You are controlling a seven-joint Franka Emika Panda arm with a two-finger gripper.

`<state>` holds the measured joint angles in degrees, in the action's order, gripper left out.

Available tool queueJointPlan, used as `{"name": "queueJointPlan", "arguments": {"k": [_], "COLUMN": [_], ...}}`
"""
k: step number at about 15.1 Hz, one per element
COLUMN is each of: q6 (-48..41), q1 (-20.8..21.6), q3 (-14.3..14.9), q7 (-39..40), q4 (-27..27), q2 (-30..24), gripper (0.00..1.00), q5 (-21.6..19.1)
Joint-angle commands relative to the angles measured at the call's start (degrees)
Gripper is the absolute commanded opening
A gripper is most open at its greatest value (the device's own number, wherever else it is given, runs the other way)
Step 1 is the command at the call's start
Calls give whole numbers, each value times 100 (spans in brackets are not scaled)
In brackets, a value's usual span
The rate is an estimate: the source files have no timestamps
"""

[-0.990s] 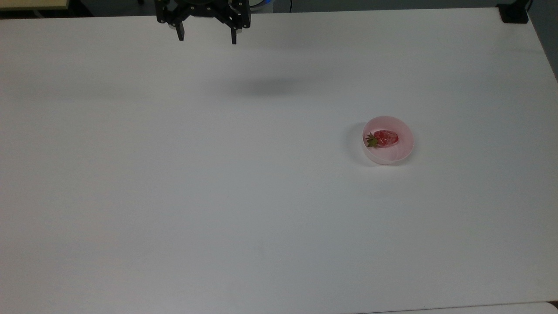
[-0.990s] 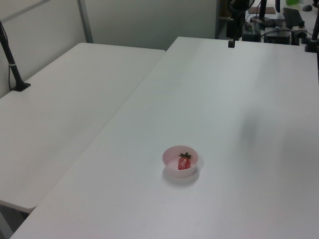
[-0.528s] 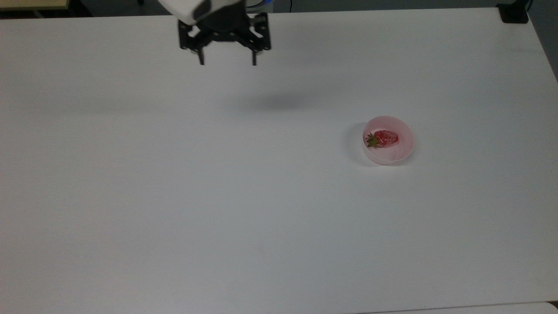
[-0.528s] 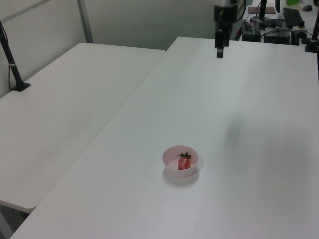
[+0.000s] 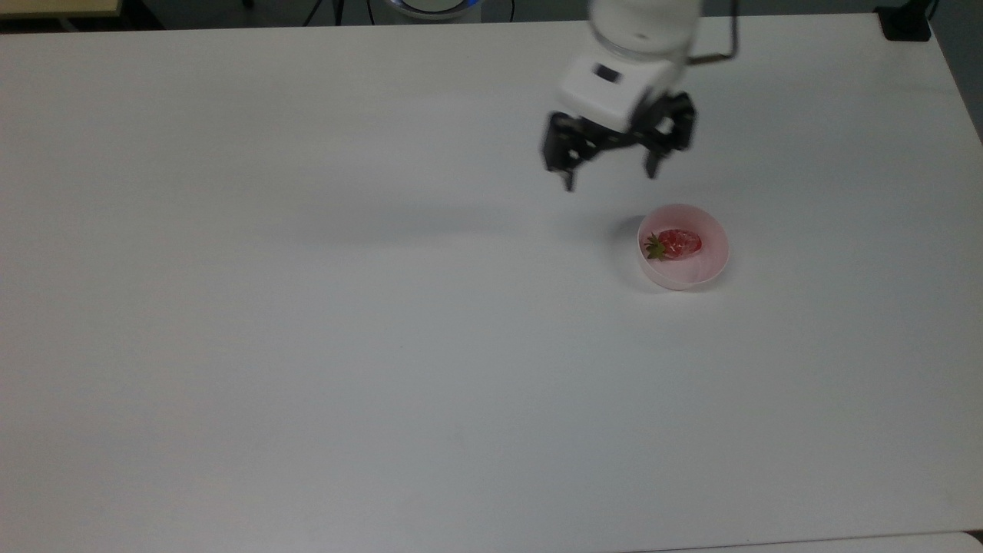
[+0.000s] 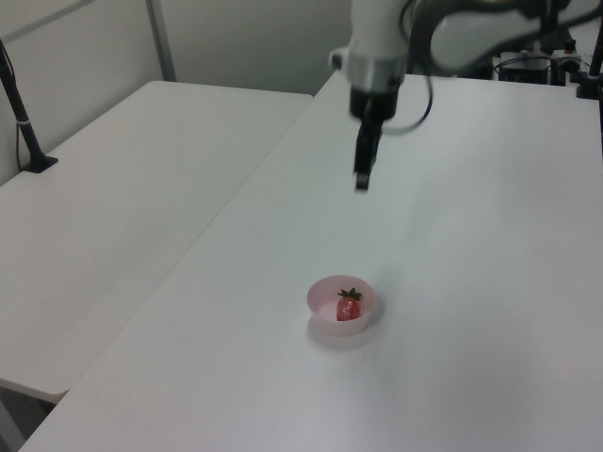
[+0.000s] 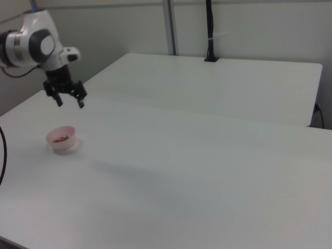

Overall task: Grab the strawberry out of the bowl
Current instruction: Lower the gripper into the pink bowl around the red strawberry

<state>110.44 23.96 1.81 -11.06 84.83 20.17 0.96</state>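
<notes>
A small red strawberry (image 5: pixel 679 243) with a green cap lies on its side inside the pale pink bowl (image 5: pixel 710 261), which stands on the white table at the top view's right. The left view has the strawberry (image 6: pixel 348 306) in the bowl (image 6: pixel 322 308) near the middle. In the right view the bowl (image 7: pixel 68 144) sits at the left. My gripper (image 5: pixel 610 177) hangs open and empty above the table, just up and left of the bowl in the top view. The gripper (image 6: pixel 362 175) points down in the left view, and in the right view the gripper (image 7: pixel 70 102) is above the bowl.
A second white table (image 6: pixel 113 198) adjoins on the left view's left, with a black post (image 6: pixel 24 122) clamped on it. Another black clamp (image 5: pixel 905 23) sits at the top view's upper right corner. Cables and equipment (image 6: pixel 528 56) lie behind the arm.
The arm has swung from the table's far edge toward the bowl, rightward and downward in the top view. The gripper stays open. Bowl and strawberry have not moved.
</notes>
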Motion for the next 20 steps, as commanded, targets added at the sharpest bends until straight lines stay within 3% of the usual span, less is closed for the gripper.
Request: {"name": "queueJointPlan", "arguments": {"k": [1,4,6,12,20], "q6": [583,987,1190,1261,1200], "q1": [670,1232,1365,1357,1322], "q3": [179,565,619,619,786], "q7": [-546,-774,-802,-749,-178], "q4": [-318,-476,-476,-415,-274], "q2": [785,1312,1532,1648,1639], "gripper": [100,99,94,86,86], "q5": [-35,-43,-35,-35,-88]}}
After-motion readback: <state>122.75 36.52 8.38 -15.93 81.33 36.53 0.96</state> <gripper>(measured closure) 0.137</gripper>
